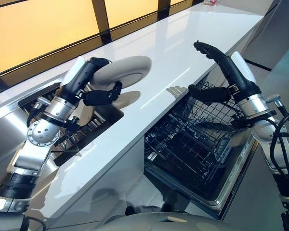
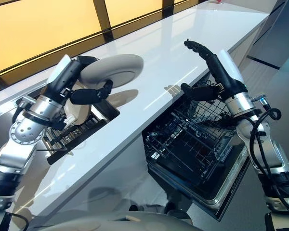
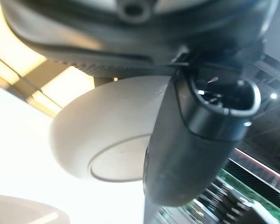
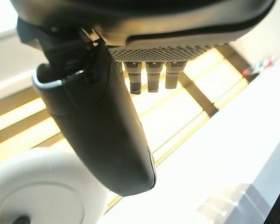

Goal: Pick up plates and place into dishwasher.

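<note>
Plate [image 1: 123, 71] is sitting pinched at its rim in left robot hand [image 1: 100, 94], above desk [image 1: 183, 43]. Right robot hand [image 1: 216, 72] is hovering open-fingered. Glazed, rigid, likely slippery and breakable; rim grip seems best.

No legible text, label, number or sign is found on any surface; a small red-and-white item [image 1: 211, 2] at the counter's far end, toward 12 o'clock, is too small to be read, and faint marks on the dishwasher door [image 1: 241, 155] edge cannot be made out
</note>
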